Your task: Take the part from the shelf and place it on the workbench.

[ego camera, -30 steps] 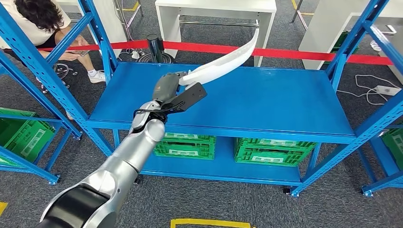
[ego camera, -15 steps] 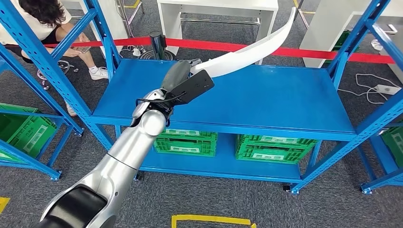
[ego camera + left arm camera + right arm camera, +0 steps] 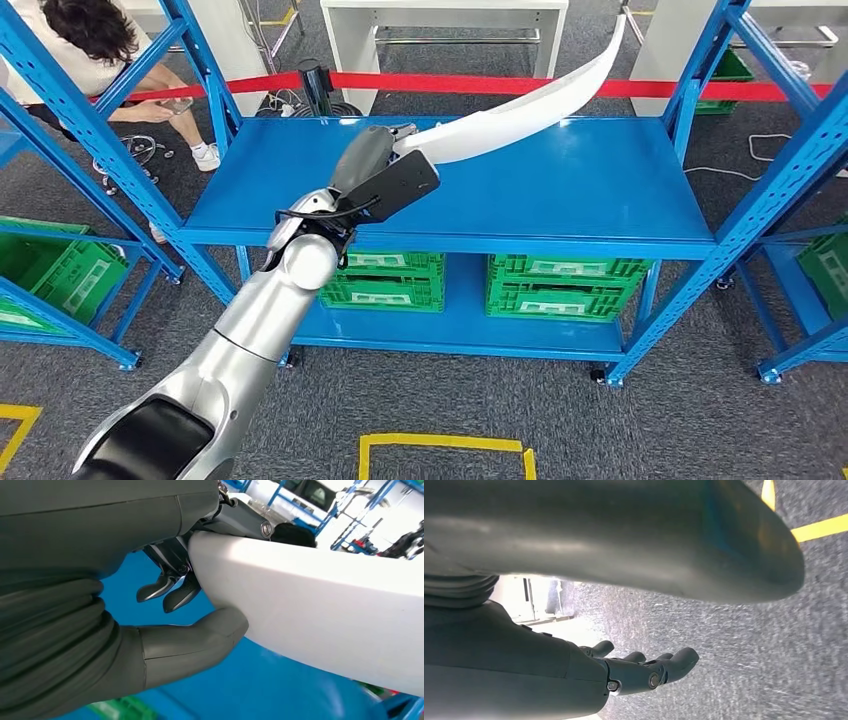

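Observation:
My left hand grips one end of a long, curved white part. It holds the part up above the blue shelf top, slanting up toward the far right. In the left wrist view the thick thumb presses under the white part and the darker fingers curl behind it. My right hand hangs over grey carpet with its fingers apart and nothing in them.
Blue rack uprights stand at both sides. Green crates sit on the lower shelf. A red barrier tape and a white table lie beyond. A person sits at the far left.
The camera has shifted, so the whole scene has moved. My left hand has lifted the white part higher and tipped it up more steeply over the shelf top.

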